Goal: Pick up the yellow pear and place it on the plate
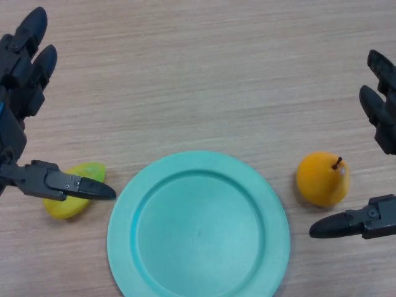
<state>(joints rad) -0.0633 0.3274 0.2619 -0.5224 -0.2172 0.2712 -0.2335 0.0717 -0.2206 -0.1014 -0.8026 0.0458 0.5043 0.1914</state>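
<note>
A yellow-orange pear [322, 179] with a dark stem stands on the wooden table just right of the teal plate [198, 226]. My right hand [378, 124] is open at the right edge, its fingers above and right of the pear and its thumb [346, 225] below it, apart from the fruit. My left hand [25, 68] is open at the left edge. Its thumb [65, 184] lies over a yellow-green fruit [75, 198], partly hiding it.
The plate has nothing on it and sits at the front centre, cut off by the bottom edge. The wooden table [204, 74] stretches beyond it.
</note>
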